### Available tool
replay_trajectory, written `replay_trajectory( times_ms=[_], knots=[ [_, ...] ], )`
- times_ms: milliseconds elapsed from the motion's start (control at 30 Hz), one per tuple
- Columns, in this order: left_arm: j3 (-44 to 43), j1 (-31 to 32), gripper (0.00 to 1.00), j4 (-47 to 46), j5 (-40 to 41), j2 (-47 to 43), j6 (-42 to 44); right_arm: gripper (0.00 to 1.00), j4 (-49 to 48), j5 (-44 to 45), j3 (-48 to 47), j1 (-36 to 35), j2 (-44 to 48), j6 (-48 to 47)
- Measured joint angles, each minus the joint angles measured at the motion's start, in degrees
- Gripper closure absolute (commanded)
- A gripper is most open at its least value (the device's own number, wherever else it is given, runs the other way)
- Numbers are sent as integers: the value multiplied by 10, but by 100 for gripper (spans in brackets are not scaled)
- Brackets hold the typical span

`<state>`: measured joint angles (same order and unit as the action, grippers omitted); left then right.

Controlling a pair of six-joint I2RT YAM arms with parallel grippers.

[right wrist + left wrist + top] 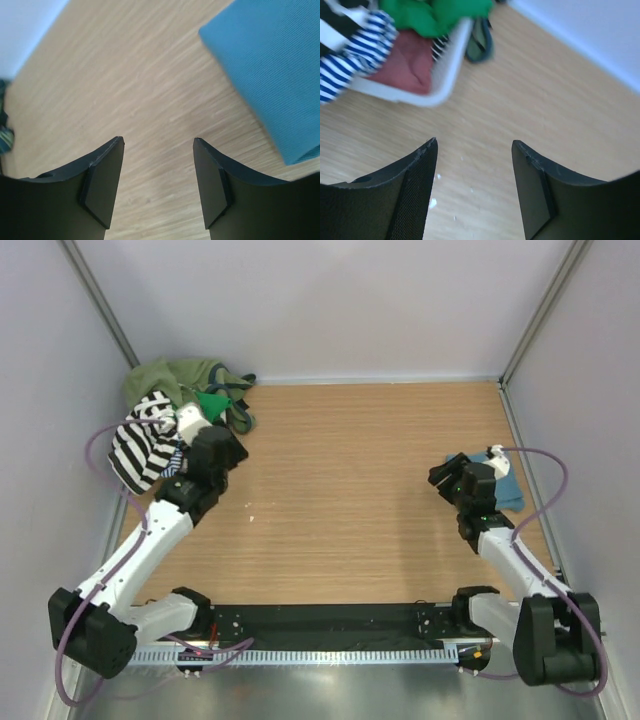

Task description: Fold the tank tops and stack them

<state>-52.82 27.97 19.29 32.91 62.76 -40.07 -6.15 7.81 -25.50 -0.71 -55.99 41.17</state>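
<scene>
From above, the heap of tank tops (165, 400) sits at ten o'clock, the teal-blue tank top (510, 492) at three. The left gripper (474, 145) has spread, empty jaws, with a white basket (447, 75) at eleven. The right gripper (158, 142) has spread, empty jaws too, with the teal-blue tank top at two.

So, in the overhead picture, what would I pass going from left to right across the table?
Black-and-white striped top → left fingers, open → bare wooden table → right fingers, open → teal-blue top. The olive and green heap overlaps the first two, so it is left out.
</scene>
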Motion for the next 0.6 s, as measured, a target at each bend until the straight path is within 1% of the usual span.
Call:
replay_trajectory(
  times_ms=[67, 167, 267, 400, 467, 533, 600],
  knots=[
    [-30, -58, 38, 14, -6, 7, -24, 38, -11, -3, -2, -28, -46, -8],
    [-46, -152, 38, 38, -18, 9, -64, 38, -21, -3, -5, -55, -93, -16],
    [-52, -236, 38, 71, -37, 19, -97, 38, -28, -1, -9, -78, -110, -22],
    [-70, -364, 39, 92, -73, 68, -152, 38, -40, 0, -21, -97, -119, -25],
    [-78, -403, 40, 95, -79, 97, -165, 38, -44, 0, -28, -101, -126, -27],
    [-97, -426, 42, 105, -87, 132, -171, 37, -45, 0, -33, -102, -131, -28],
    [-128, -433, 50, 113, -97, 174, -173, 37, -46, 0, -33, -102, -132, -29]
  ],
)
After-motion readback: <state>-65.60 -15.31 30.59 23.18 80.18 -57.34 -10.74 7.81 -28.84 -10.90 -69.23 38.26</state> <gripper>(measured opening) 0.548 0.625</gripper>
